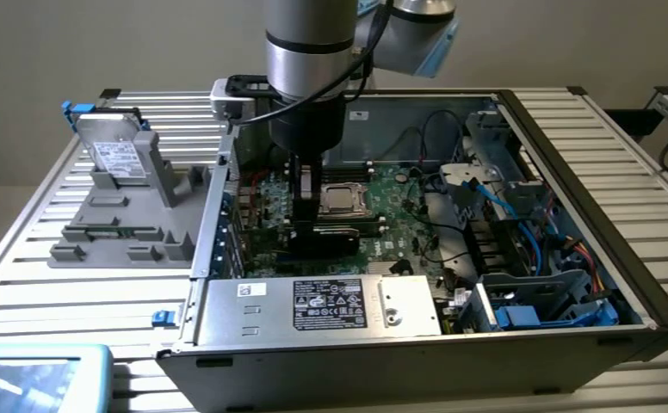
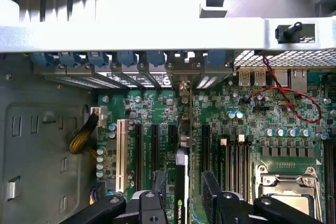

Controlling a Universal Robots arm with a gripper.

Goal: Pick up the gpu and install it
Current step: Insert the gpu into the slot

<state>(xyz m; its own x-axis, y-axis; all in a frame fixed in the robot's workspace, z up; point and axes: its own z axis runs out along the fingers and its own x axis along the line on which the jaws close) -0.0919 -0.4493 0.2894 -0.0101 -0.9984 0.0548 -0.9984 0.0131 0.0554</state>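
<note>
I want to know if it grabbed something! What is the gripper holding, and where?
The gripper holds nothing; its fingers are part open on either side of the gpu, near the card's upper edge, over the motherboard slots.

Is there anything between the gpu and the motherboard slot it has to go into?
Nothing visible. The gpu stands edge-on between the gripper's open fingers, among the expansion slots; no cable or part lies under it in the wrist view.
</note>
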